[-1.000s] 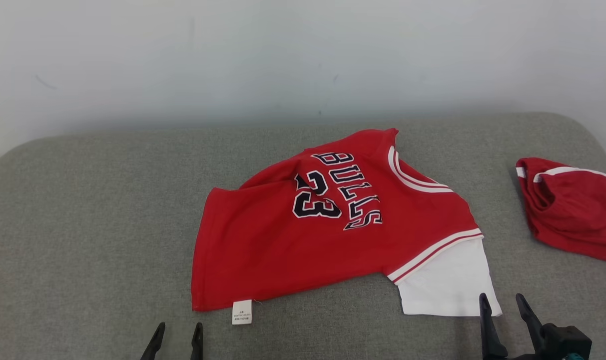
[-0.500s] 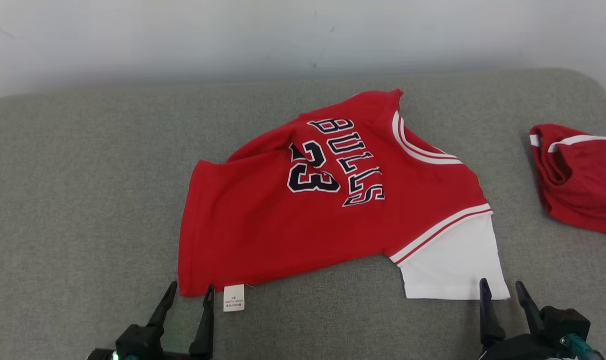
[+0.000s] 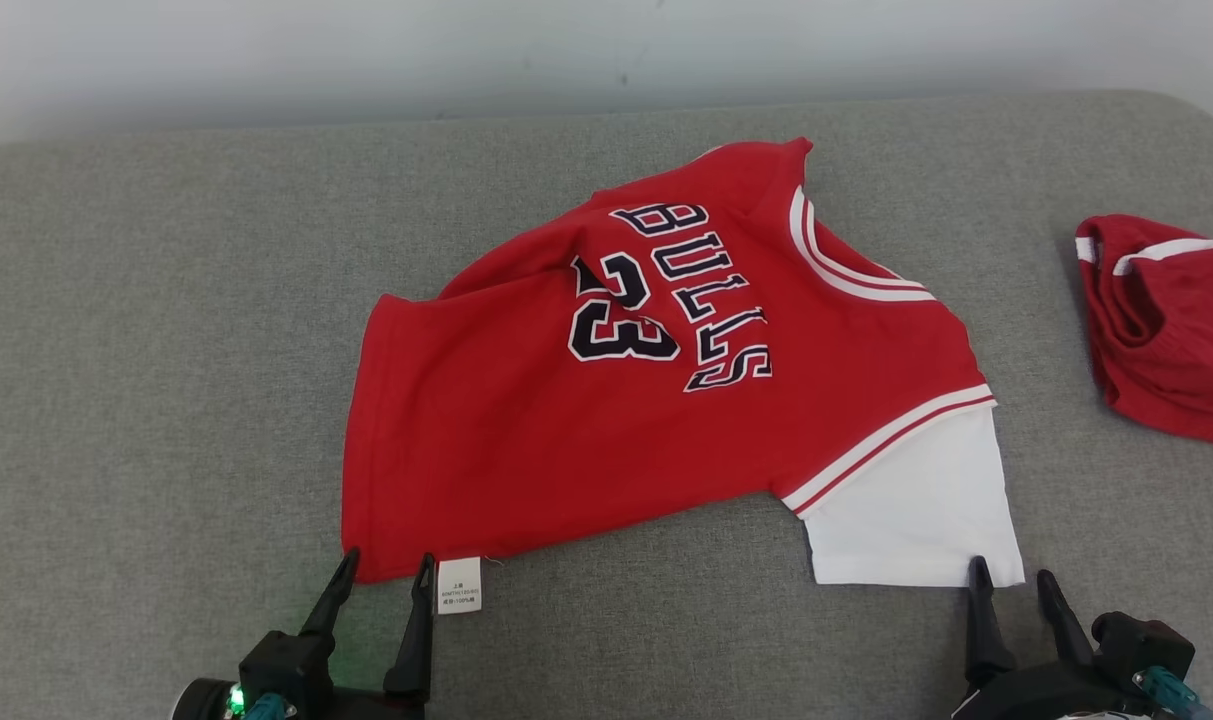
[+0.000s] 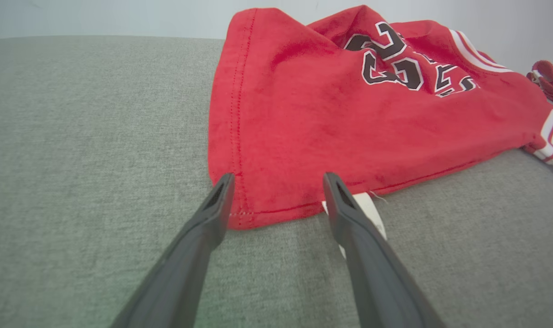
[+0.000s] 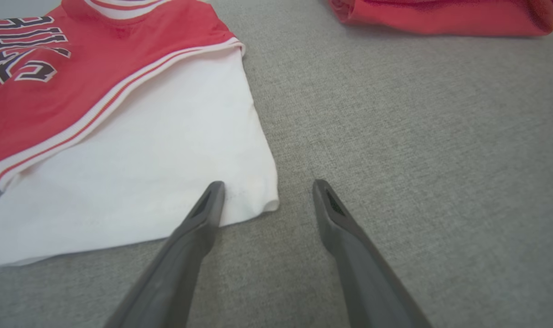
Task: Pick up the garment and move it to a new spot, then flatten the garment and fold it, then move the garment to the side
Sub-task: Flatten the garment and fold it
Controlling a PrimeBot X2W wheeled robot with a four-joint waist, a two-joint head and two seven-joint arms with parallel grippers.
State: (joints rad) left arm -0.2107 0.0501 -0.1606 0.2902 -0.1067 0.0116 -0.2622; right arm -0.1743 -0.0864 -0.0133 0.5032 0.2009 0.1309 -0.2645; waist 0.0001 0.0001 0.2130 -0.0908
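The garment (image 3: 656, 400) is a red jersey with "BULLS 23" lettering and white sleeves, lying rumpled in the middle of the grey cushion (image 3: 166, 350). My left gripper (image 3: 386, 565) stands open at its near-left hem corner (image 4: 240, 214), the fingertips straddling that corner beside a white label (image 3: 459, 584). At the near corner of the white sleeve (image 3: 916, 510), my right gripper (image 3: 1011, 572) is open too. One of its fingertips (image 5: 212, 191) lies over the sleeve edge (image 5: 258, 200), the other over bare cushion. Nothing is held.
A second red garment with white trim (image 3: 1166, 330) lies bunched at the cushion's right edge, also seen in the right wrist view (image 5: 440, 16). A pale wall (image 3: 566, 40) runs behind the cushion. Bare grey fabric stretches to the left of the jersey.
The head camera has tilted down, shifting the whole scene up. The left gripper has come forward to the jersey's near hem corner; the right has mainly come down at the sleeve corner.
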